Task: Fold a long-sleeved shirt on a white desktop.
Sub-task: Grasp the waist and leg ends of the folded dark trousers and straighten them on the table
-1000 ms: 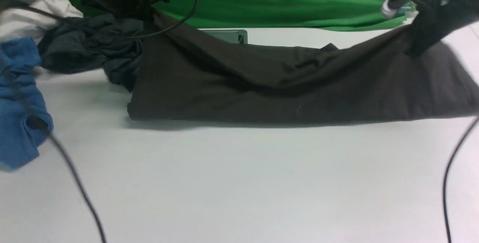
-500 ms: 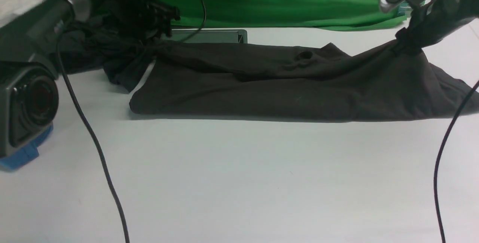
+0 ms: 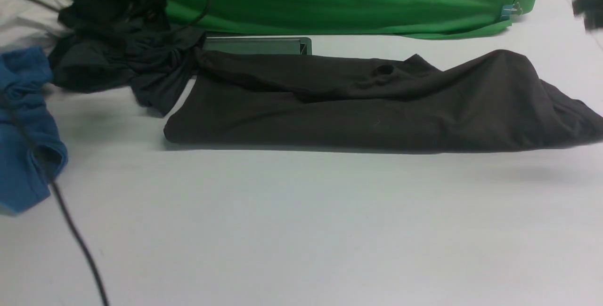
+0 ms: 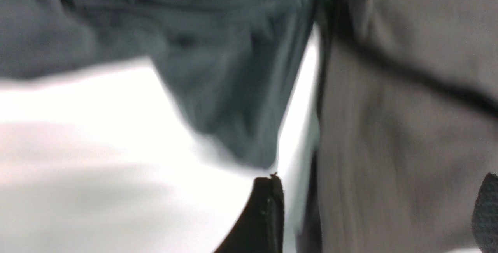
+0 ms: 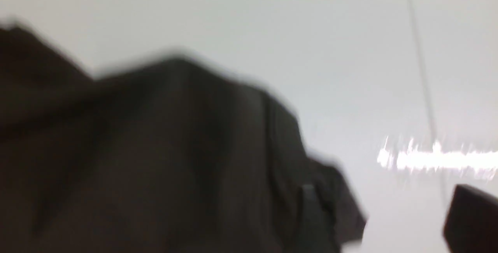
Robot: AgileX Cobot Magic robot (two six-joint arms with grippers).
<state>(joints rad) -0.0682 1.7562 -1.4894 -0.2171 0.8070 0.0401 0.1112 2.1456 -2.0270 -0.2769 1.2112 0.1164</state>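
The long-sleeved shirt (image 3: 367,108) lies in a long, very dark band across the white desktop (image 3: 301,230), with a raised hump near its right end. In the left wrist view the shirt (image 4: 397,128) fills the space under my left gripper (image 4: 375,216), whose fingers (image 4: 266,214) stand wide apart and hold nothing. The right wrist view is blurred: my right gripper (image 5: 391,220) is open over the shirt's edge (image 5: 175,159) and bare table. In the front view the right gripper (image 3: 589,7) is a dark blur at the far right, off the shirt.
A dark grey-green garment (image 3: 118,63) is bunched against the shirt's left end, with a blue garment (image 3: 23,132) and white cloth (image 3: 23,21) beyond it. The silver-framed hatch (image 3: 256,45) sits behind the shirt, before the green backdrop (image 3: 353,0). A black cable (image 3: 70,230) crosses the front left.
Both grippers held the shirt's ends up and have let go. The ends dropped onto the table, the left arm pulled back to the upper left, and the right arm swung off to the right.
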